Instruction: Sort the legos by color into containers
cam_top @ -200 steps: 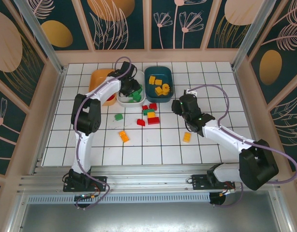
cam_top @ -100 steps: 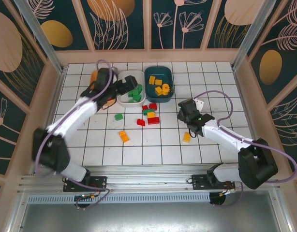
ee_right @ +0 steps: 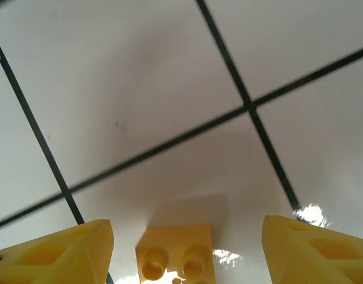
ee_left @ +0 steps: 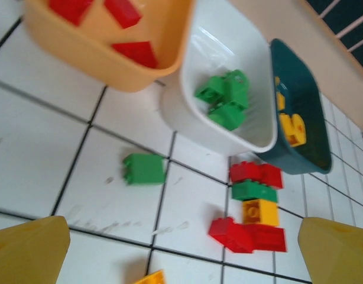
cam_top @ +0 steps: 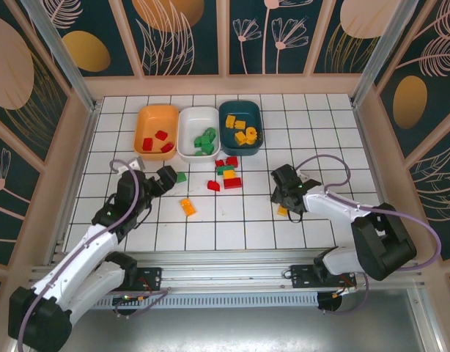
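Our right hand hangs released astride the yellow brick at 6 o'clock; we fear a shallow pinch squirts it away. Left hand released, empty.

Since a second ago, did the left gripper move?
Yes. The left gripper left the white tray and pulled back toward the near edge, now open beside a loose green brick.

White arms, purple cables, yellow fingers
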